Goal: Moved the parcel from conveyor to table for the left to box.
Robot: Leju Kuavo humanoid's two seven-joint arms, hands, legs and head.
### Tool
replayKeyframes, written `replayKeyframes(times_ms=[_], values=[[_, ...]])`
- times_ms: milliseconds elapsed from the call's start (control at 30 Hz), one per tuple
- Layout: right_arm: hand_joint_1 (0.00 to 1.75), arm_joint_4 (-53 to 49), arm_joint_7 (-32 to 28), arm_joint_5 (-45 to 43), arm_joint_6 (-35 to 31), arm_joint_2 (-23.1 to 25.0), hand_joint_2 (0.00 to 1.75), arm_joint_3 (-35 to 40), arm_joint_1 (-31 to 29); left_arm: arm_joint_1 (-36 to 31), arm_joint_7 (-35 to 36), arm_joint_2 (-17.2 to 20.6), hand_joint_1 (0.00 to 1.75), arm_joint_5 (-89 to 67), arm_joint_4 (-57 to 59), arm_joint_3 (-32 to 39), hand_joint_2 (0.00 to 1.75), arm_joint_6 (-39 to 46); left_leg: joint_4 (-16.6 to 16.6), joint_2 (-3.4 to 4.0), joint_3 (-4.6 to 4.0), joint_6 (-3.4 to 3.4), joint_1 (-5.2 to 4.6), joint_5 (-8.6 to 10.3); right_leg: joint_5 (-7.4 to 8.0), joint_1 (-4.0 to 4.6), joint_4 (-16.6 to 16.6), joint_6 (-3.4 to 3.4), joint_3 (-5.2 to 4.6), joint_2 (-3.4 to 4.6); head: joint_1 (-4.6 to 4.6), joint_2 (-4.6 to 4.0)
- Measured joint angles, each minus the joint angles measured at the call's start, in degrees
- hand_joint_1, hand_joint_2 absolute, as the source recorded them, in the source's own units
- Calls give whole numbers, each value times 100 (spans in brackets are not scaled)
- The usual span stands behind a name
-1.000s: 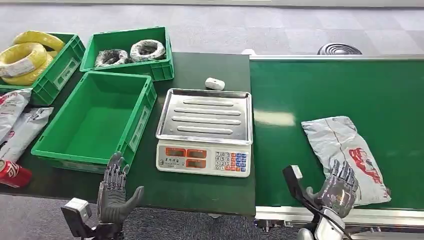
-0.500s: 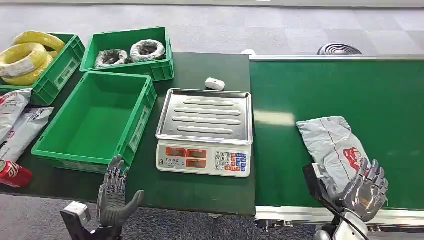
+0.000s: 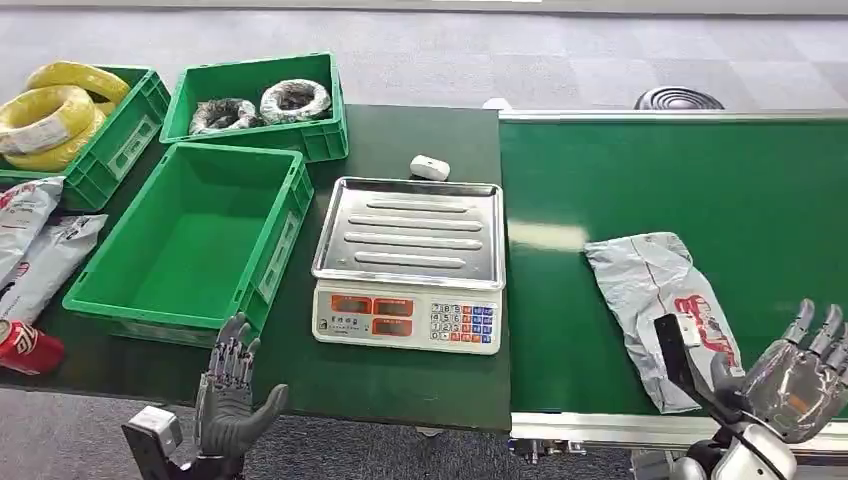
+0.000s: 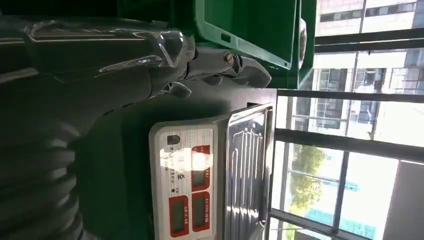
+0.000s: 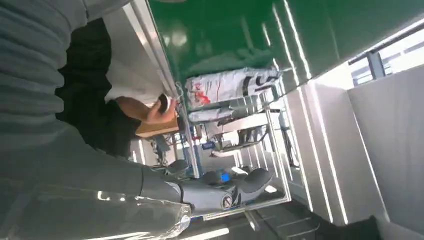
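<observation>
1. Presently, in the head view, we log one grey plastic parcel (image 3: 660,305) with red print, lying flat on the green conveyor belt (image 3: 700,180), near its front edge.
2. We note the right hand (image 3: 795,375) just beside the parcel, at the conveyor's front edge, fingers spread wide, holding nothing.
3. We record the left hand (image 3: 228,395) low in front of the dark green table (image 3: 400,130), fingers apart and upright, empty.
4. On the table we list: an electronic scale (image 3: 408,262) with a steel pan; an empty green crate (image 3: 190,240) beside it; a second crate (image 3: 258,105) behind with wrapped coils; a third crate (image 3: 85,125) holding yellow cable coils (image 3: 45,115); a small white object (image 3: 429,167) behind the scale; grey mail bags (image 3: 30,245) and a red can (image 3: 25,347) at the table's left end.
5. In the left wrist view we enter the left hand's fingers (image 4: 235,67) extended near the empty crate's wall (image 4: 250,30), with the scale's display (image 4: 185,185) close by.
6. In the right wrist view we enter the right hand's fingers (image 5: 220,192) stretched out with nothing in them, the conveyor belt (image 5: 240,35) beyond, a printed parcel (image 5: 230,85) on it, and a person (image 5: 125,120) standing near.
</observation>
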Motion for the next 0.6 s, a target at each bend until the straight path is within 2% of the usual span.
replayKeyframes(times_ms=[67,100,200,333,600], values=[[0,15,-171,0,79,-22,175,-26,-100,-5,-11,15,0,55,13,-24,175,11,0,0,0,0,0,0,0,0,0,0,-1,2,0,0],[0,50,-438,0,206,11,175,-77,-183,-6,-11,26,0,72,15,-37,175,13,0,2,2,0,0,0,0,0,0,0,0,3,2,0],[0,263,-1282,-2,650,378,175,-337,-388,-4,-13,35,0,96,13,-70,175,28,0,-3,3,0,2,1,0,2,0,0,0,0,2,0],[0,600,-1809,-31,1085,895,175,-485,-430,9,42,35,0,85,4,-68,175,79,-2,-3,1,-1,4,0,0,6,2,0,-1,1,0,0],[0,984,-1967,-42,1813,1624,175,-269,-335,7,114,35,0,2,-7,-59,175,83,-3,2,-1,-2,4,0,-3,5,2,-2,-3,1,2,0]])
